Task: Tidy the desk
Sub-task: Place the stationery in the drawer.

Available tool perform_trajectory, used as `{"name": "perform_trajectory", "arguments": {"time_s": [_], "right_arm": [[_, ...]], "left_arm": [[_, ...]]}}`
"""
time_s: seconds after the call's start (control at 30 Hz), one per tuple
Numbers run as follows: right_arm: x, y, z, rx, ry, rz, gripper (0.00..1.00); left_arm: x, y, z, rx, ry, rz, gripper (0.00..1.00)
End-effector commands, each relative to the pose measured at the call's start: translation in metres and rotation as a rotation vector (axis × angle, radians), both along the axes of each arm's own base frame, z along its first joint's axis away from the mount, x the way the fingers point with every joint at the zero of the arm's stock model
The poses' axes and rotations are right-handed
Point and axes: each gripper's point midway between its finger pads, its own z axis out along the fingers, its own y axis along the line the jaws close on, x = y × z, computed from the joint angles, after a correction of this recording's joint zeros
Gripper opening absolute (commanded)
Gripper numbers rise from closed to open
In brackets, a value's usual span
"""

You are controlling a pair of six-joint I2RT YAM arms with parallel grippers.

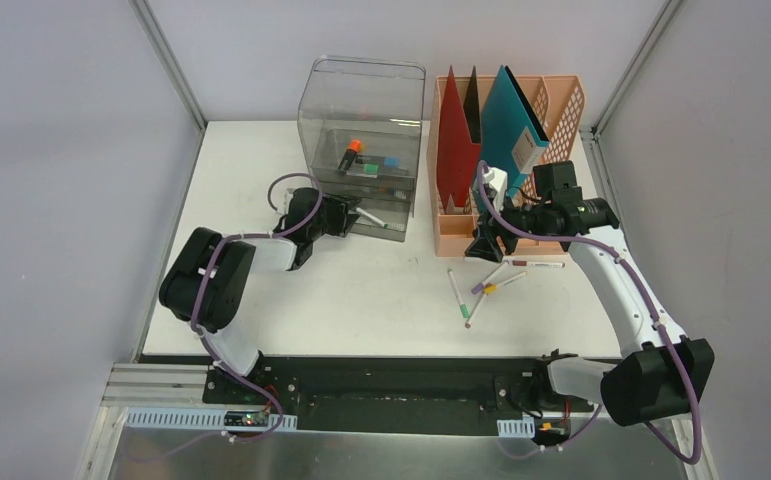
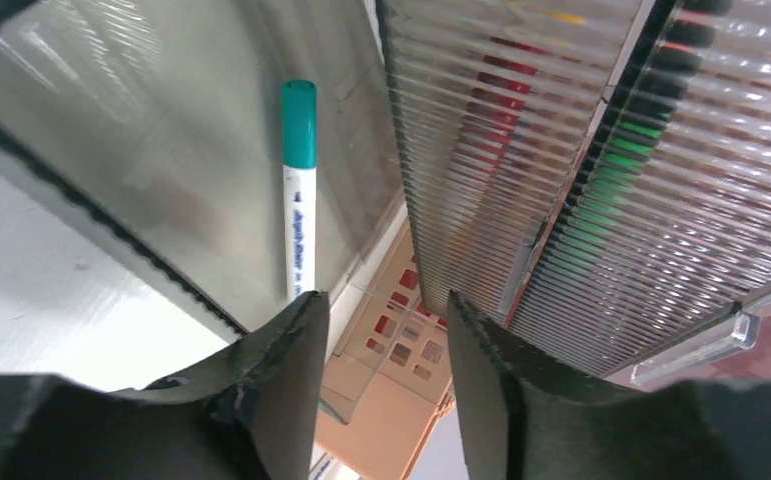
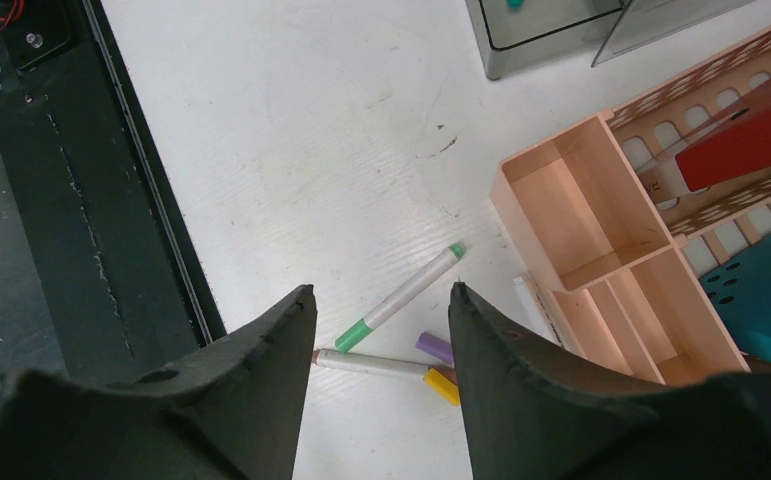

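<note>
the desk [image 1: 341,300], a white top between grey walls, fills the middle of the top view, arm bases at its near edge. on its far side stand a clear drawer box [image 1: 361,110] and, right of it, a peach file rack [image 1: 561,110] with a red folder [image 1: 456,140] and a teal folder [image 1: 511,125]. loose markers [image 1: 458,295] lie near the rack. the left gripper [image 2: 386,310] is at the box's open bottom drawer, jaws parted and empty, a teal-capped marker [image 2: 298,190] lying just beyond. the right gripper [image 3: 381,300] hovers over the loose markers, jaws apart, holding nothing.

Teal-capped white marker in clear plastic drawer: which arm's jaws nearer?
Left arm. Its jaws sit beside the marker; the right arm has its jaws above loose pens by the peach plastic file rack.
</note>
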Motion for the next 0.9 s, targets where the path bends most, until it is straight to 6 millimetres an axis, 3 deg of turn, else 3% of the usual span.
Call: {"name": "perform_trajectory", "arguments": {"time_s": [0.0, 0.3, 0.5, 0.57, 0.73, 0.87], "right_arm": [[0.001, 0.001, 0.010, 0.021, -0.040, 0.022, 0.54], [0.001, 0.000, 0.007, 0.023, -0.027, 0.030, 0.55], [-0.021, 0.007, 0.008, 0.085, 0.000, 0.153, 0.61], [-0.025, 0.009, 0.009, 0.105, 0.004, 0.179, 0.66], [-0.037, 0.008, -0.003, 0.111, -0.024, 0.258, 0.91], [-0.054, 0.004, -0.020, 0.102, -0.131, 0.393, 1.00]], "left_arm": [[0.018, -0.009, 0.039, -0.126, -0.138, -0.007, 0.49], [-0.002, -0.021, 0.082, -0.023, -0.359, -0.205, 0.54], [-0.031, -0.025, 0.108, 0.205, -0.605, -0.404, 0.55], [-0.042, -0.026, 0.113, 0.294, -0.700, -0.479, 0.59], [-0.076, -0.030, 0.124, 0.396, -0.921, -0.636, 0.74], [-0.098, -0.031, 0.126, 0.379, -1.029, -0.707, 0.83]]}}
